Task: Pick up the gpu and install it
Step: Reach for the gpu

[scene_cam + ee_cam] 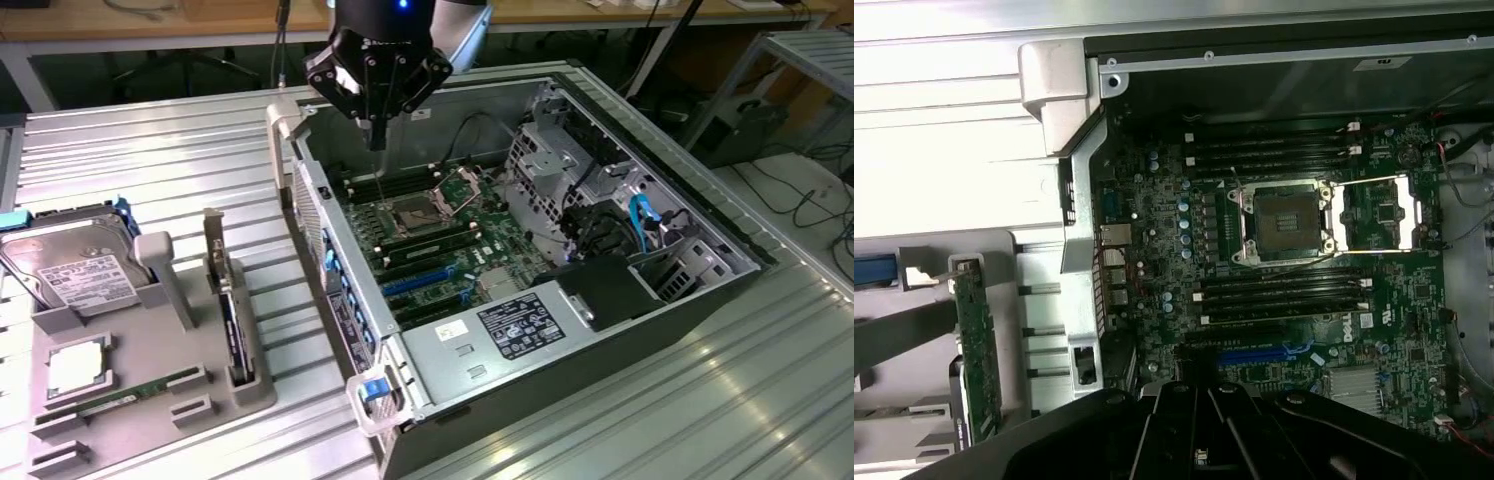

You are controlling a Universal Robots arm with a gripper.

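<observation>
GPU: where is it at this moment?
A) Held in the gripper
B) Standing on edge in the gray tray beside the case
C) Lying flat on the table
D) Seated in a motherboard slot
B: the gpu stands on edge in the gray tray outside the computer case, while the gripper hangs above the motherboard.

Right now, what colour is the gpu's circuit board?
Green; the gpu shows it best in the wrist view.

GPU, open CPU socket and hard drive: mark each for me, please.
thin flat gpu card with green circuit board (979,350), wrist view, on the green board face.
square silver-framed CPU socket (1284,222), wrist view, on its dark centre.
silver hard drive with white label (80,280), exterior view, on the label.
</observation>
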